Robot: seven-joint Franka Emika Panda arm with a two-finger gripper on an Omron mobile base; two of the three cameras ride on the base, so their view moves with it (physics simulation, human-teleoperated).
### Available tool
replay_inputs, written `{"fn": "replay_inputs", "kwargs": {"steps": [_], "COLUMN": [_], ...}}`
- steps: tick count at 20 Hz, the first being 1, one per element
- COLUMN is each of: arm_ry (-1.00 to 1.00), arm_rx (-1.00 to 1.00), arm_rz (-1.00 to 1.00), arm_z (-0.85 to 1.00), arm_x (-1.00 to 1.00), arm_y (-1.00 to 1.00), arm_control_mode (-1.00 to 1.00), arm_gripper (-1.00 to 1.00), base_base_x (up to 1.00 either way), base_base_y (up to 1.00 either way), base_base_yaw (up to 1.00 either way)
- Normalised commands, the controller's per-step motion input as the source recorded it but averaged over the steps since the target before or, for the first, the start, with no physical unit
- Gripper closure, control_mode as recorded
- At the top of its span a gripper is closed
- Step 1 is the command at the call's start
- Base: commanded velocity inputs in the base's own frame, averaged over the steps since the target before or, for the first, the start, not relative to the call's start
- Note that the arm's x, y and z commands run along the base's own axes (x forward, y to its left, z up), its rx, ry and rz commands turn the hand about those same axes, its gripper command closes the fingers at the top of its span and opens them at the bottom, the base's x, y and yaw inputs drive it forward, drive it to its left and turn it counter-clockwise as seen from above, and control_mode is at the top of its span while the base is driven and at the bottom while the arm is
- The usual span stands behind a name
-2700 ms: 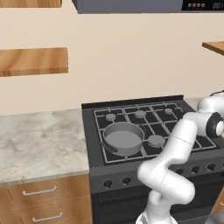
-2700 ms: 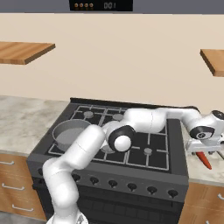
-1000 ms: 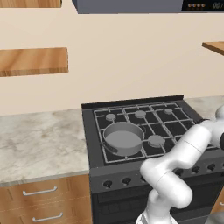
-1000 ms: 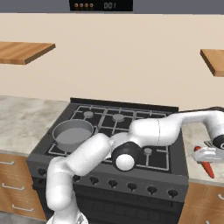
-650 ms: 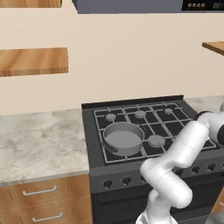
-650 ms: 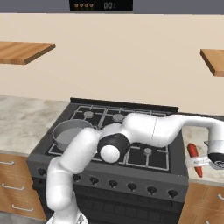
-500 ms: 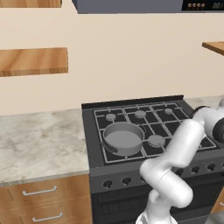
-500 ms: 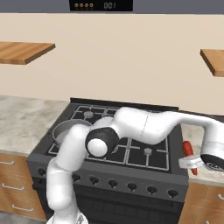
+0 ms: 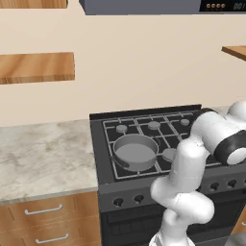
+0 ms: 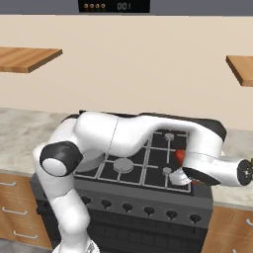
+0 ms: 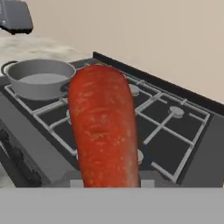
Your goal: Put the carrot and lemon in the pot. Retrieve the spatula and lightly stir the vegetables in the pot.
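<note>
An orange-red carrot [image 11: 103,127] rises from the bottom of the hand view, with my gripper [image 11: 109,179] shut on its lower end; the fingertips are hidden behind it. From the right base view a red bit of the carrot [image 10: 180,155] peeks out behind my wrist, above the stove's right front burners. The grey pot [image 9: 134,151] sits on the stove's left front burner with nothing visible inside. Seen from the hand, the pot [image 11: 39,78] lies to the left, well apart from the carrot. The lemon and the spatula are out of view.
The black stove [image 9: 158,132] has raised grates and a row of front knobs [image 10: 148,211]. A marble counter [image 9: 43,153] runs to its left. Wooden shelves [image 9: 36,67] hang on the wall. A grey appliance [image 11: 15,17] stands beyond the pot.
My arm has swung left from the counter right of the stove to above the stove's right burners, carrying the carrot up with it. The pot has stayed put.
</note>
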Motion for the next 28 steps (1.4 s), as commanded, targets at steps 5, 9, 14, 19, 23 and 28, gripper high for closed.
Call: {"fn": "replay_inputs", "kwargs": {"steps": [5,9,14,19,23,28], "arm_ry": [0.10,0.18,0.25,0.09,0.03,0.10], "arm_rx": [-0.27,-0.26,-0.25,-0.03,0.02,0.07], "arm_rz": [0.13,0.15,0.02,-0.12,-0.24,-0.25], "arm_z": [0.07,0.00,0.16,0.00,0.14,0.07], "arm_x": [0.17,0.28,0.23,0.26,0.20,0.35], "arm_y": [1.00,1.00,1.00,0.94,0.89,0.89], "arm_control_mode": [-1.00,-1.00,-1.00,-1.00,-1.00,-1.00], "arm_gripper": [1.00,1.00,1.00,1.00,1.00,1.00], "base_base_x": [0.00,0.00,0.00,0.00,0.00,0.00], "base_base_y": [0.00,0.00,0.00,0.00,0.00,0.00], "base_base_yaw": [0.00,0.00,0.00,0.00,0.00,0.00]}}
